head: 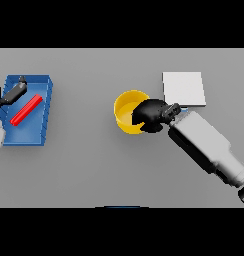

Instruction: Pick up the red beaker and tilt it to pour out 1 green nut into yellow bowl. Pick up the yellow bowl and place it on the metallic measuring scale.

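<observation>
On the left I see my left hand (14, 93) over the blue tray (44, 100), by the red stick (26, 109); I cannot tell its grip. In the middle, my right hand (150, 115) curls around the yellow bowl's (125, 107) right edge, near the white scale (184, 89).

The 1 head view looks steeply down from above the near edge onto the grey table (94, 170), far enough to take in its width from frame left to right.
</observation>
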Motion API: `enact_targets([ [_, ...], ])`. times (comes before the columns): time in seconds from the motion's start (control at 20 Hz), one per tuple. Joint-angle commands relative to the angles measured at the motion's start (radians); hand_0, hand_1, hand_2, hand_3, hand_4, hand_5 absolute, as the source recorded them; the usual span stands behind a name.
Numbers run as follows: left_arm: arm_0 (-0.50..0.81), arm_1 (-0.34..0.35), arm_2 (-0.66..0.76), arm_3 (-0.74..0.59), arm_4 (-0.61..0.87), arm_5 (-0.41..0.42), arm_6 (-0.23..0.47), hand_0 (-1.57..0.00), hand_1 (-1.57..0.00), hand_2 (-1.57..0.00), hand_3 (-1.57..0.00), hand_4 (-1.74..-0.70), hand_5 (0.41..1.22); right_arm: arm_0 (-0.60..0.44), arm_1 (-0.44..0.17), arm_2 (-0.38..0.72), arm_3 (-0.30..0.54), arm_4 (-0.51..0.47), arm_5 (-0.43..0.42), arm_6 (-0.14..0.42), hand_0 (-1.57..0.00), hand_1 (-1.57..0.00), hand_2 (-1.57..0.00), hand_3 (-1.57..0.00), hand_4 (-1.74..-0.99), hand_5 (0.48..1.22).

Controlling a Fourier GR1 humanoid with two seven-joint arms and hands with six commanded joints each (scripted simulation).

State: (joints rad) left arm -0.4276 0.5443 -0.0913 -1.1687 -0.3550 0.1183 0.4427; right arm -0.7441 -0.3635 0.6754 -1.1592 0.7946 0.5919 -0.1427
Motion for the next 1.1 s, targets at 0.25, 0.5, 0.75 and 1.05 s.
enact_targets([
  [0.25,-0.010,0.012,0.007,-0.017,0.003,-0.007,0.024,0.00,0.00,0.00,0.00,-0.74,0.693,-0.026,-0.053,-0.056,-0.089,-0.025,0.030,0.048,-1.57,-1.57,-1.42,-1.27,-1.739,1.220],
  [0.5,-0.013,0.009,0.007,-0.018,0.004,-0.007,0.029,0.00,0.00,0.00,0.00,-0.74,0.700,-0.027,-0.079,-0.105,-0.092,-0.051,0.022,0.064,-1.57,-1.57,-1.47,-1.35,-1.740,1.220],
  [0.75,0.003,0.012,0.010,-0.027,0.007,-0.008,0.036,0.00,0.00,0.00,0.00,-0.74,0.710,-0.047,-0.142,-0.168,-0.044,-0.049,-0.034,0.064,-1.57,-1.57,-1.52,-1.23,-1.741,1.221],
  [1.05,0.009,0.019,0.013,-0.051,0.015,-0.021,0.037,0.00,0.00,0.00,0.00,-0.73,0.697,-0.072,-0.183,-0.231,0.106,-0.035,-0.127,0.034,-1.57,-1.57,-1.50,-1.18,-1.741,1.221],
])
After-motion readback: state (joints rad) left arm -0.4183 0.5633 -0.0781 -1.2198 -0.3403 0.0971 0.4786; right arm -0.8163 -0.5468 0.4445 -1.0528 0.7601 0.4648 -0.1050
